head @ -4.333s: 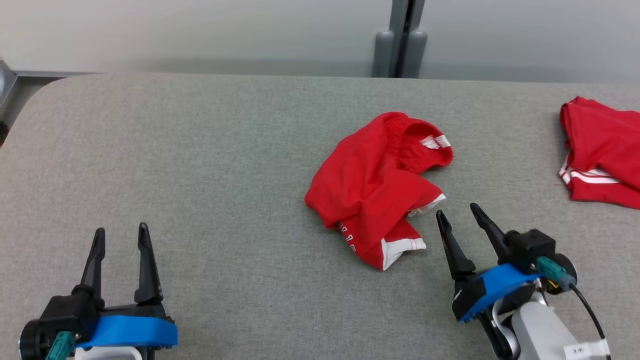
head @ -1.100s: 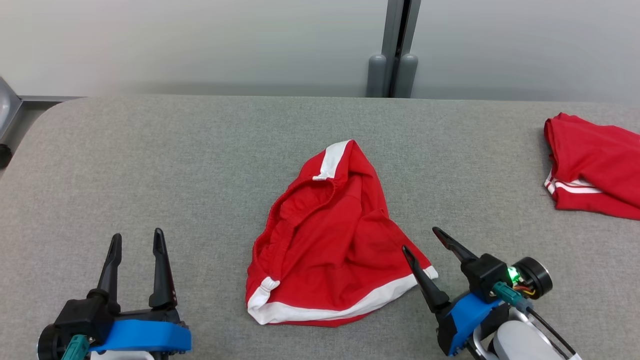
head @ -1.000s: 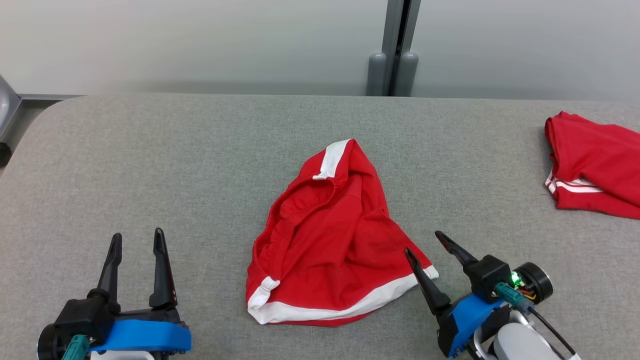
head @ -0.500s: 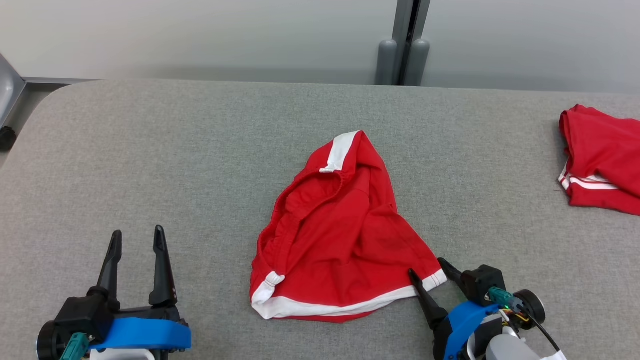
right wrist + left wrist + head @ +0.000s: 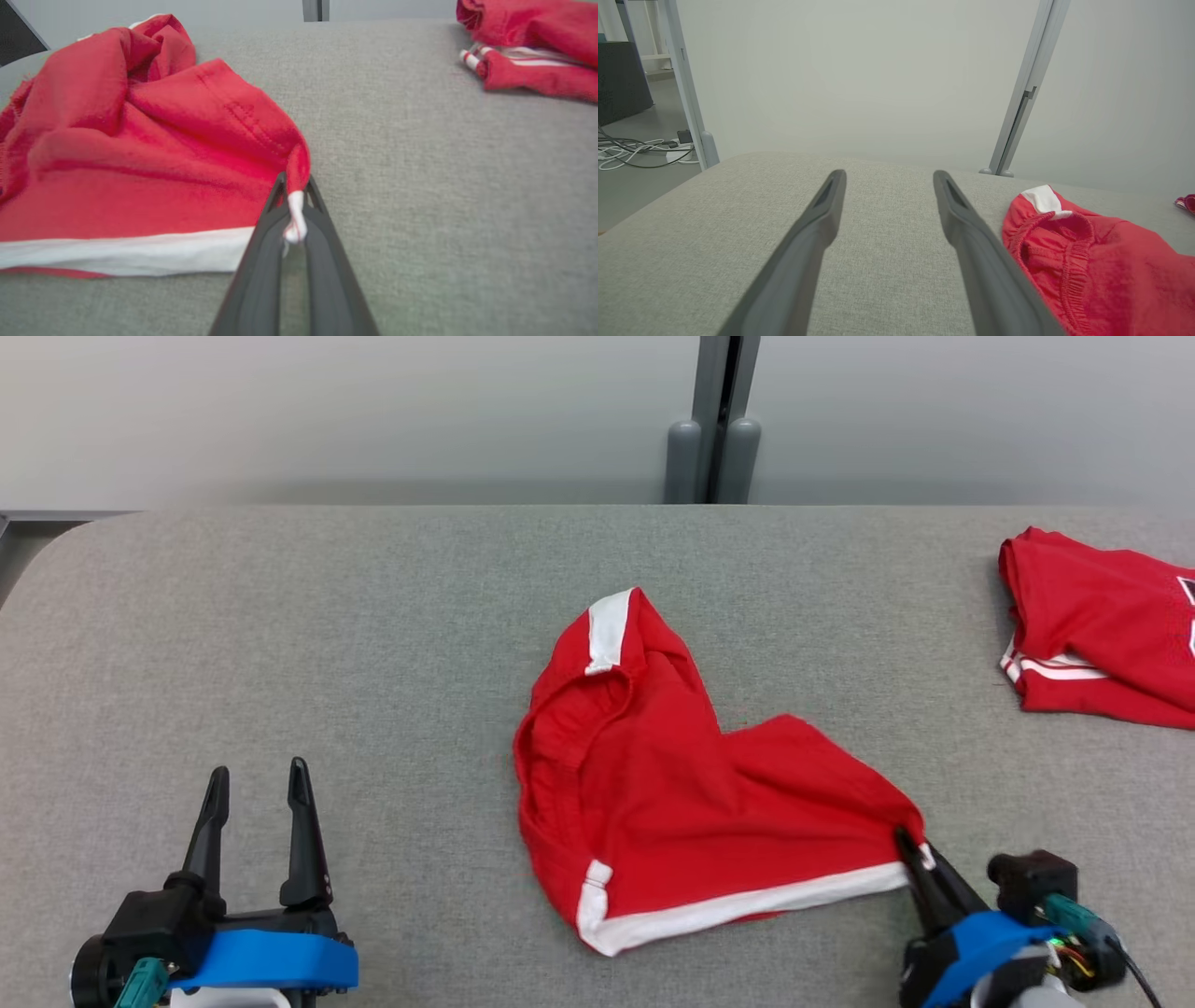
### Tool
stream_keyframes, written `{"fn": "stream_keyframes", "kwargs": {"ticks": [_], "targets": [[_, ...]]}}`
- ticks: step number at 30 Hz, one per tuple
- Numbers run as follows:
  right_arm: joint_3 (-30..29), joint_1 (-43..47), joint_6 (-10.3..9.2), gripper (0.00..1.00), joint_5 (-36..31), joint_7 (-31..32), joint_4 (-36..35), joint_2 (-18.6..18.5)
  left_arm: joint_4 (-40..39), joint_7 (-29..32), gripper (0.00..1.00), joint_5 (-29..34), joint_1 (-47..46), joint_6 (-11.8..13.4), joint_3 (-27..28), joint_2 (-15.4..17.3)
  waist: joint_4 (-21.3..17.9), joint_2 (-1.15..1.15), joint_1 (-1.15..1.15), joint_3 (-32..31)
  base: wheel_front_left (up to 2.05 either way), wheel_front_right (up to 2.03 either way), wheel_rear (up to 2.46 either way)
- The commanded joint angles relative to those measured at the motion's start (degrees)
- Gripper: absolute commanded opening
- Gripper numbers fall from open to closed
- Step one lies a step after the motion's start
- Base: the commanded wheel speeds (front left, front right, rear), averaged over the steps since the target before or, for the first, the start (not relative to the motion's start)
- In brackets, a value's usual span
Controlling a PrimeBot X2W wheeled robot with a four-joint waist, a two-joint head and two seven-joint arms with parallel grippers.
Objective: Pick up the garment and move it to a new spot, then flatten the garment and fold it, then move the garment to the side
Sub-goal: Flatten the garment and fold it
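garment: crumpled red fabric shorts with white trim (image 5: 691, 803), lying near the middle of the grey felt-covered table (image 5: 327, 644). The elastic waistband is facing the robot's left and the white-edged hem is running along the near side.
right gripper: dark two-finger right gripper (image 5: 907, 845), sitting low at the near right corner of the shorts. Its fingers are clenched together, pinching the white-trimmed hem corner. In the right wrist view a bit of red and white cloth is poking up between the fingertips.
garment shape: the pinched corner is sticking out as a point and the cloth is stretching from it toward the waistband. The far part is lying bunched in folds, with a white stripe showing at the top.
left gripper: dark two-finger left gripper (image 5: 259, 782), resting at the near left with its fingers spread wide and gripping nothing, well apart from the shorts. In the left wrist view the waistband is showing just right of its right finger.
other cloth: second red garment with white stripes (image 5: 1102, 625), lying at the far right of the table, well apart from the shorts.
background: grey vertical post (image 5: 709, 429), standing behind the table's far edge against a pale wall. Loose cables (image 5: 626, 151) are lying on the floor past the table's left end.
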Motion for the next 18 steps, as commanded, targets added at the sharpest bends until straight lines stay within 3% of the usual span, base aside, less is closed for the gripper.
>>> {"fn": "stream_keyframes", "kwargs": {"ticks": [1, 2, 3, 4, 5, 10, 18], "targets": [[-1.33, 2.07, 0.01, 0.0, 0.24, -0.14, -1.19, -0.69, -0.02, -0.26, 1.0, -0.34, 0.0, 0.28, 0.11, -0.09, -0.44, 0.0, 0.0, -0.23, 0.0, 0.0, 0.0], [-1.87, 2.87, 0.01, 0.0, 0.48, -0.15, -1.51, -0.65, -0.02, -0.26, 1.0, -0.36, 0.13, 0.31, 0.15, -0.08, -0.66, 0.0, 0.0, -0.3, 0.0, 0.0, 0.0], [-2.36, 3.5, 0.01, 0.08, 0.35, -0.15, -1.97, -0.76, 0.03, -0.26, 1.0, -0.34, 0.22, 0.3, 0.1, -0.09, -0.81, 0.0, 0.0, -0.36, 0.0, 0.0, 0.0], [-2.57, 3.74, 0.01, 0.47, 0.18, -0.16, -2.92, -0.78, 0.06, -0.26, 1.0, -0.32, 0.32, 0.3, 0.05, -0.08, -0.96, 0.0, 0.0, -0.43, 0.0, 0.0, 0.0], [-3.04, 4.11, 0.01, 1.0, 0.37, -0.16, -3.95, -0.6, 0.05, -0.26, 1.0, -0.31, 0.42, 0.3, 0.03, -0.09, -1.08, 0.0, 0.0, -0.49, 0.0, 0.0, 0.0], [-5.89, 5.61, 0.01, 1.0, -0.85, -0.15, -9.24, -0.33, 0.13, -0.26, 1.0, -0.05, 0.91, 0.26, 0.15, -0.09, -1.49, 0.0, 0.0, -1.02, 0.0, 0.0, 0.0], [-10.71, 9.27, 0.01, 1.0, -4.44, -0.16, -25.69, 3.33, 0.13, -0.26, 1.0, 0.66, 1.04, -0.01, -0.24, -0.09, -1.37, 0.0, 0.0, -1.51, 0.0, 0.0, 0.0]]}}
